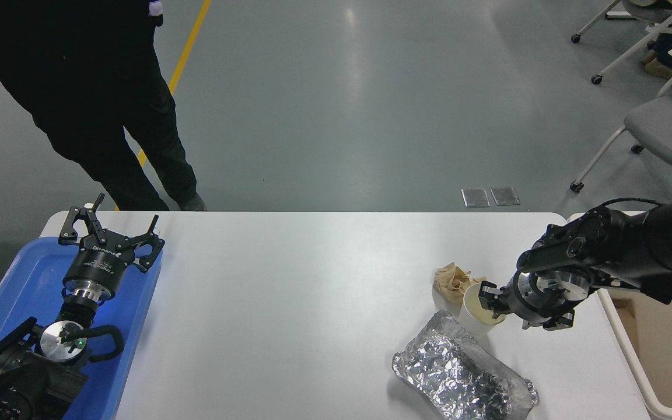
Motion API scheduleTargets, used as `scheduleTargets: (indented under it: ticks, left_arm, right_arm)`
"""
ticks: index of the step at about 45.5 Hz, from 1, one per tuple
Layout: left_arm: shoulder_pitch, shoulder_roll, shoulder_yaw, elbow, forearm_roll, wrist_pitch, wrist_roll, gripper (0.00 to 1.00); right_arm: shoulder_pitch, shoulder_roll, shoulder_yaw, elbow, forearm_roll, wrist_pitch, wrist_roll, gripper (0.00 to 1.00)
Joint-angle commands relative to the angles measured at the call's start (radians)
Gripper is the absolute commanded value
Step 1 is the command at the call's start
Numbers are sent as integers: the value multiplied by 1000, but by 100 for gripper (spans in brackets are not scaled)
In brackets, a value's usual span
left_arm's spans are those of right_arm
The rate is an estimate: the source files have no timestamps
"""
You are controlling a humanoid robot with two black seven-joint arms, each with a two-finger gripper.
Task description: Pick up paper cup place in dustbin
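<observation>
Head view: your right gripper [489,296] sits at the right-hand rim of the paper cup [475,308], one finger reaching over the mouth; you cannot tell whether it has clamped the wall. The cup stands upright, long axis vertical, between the crumpled brown paper wad [451,279] and the foil tray [464,373]. The dustbin [633,361] lies to the right, behind the wrist. Your left gripper [108,230] rests spread over the blue tray [15,280], well apart.
</observation>
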Motion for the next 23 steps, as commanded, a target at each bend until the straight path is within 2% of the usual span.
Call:
scheduleTargets:
  ticks: [1, 14, 23]
  left_arm:
    - [0, 0, 0, 0, 0, 0, 0, 99]
    - [0, 0, 0, 0, 0, 0, 0, 99]
    - [0, 0, 0, 0, 0, 0, 0, 99]
  right_arm:
    - [-6, -2, 1, -3, 104, 3, 1, 0]
    - [-4, -2, 12, -1, 196, 3, 1, 0]
    - [17, -14, 11, 2, 204, 12, 1, 0]
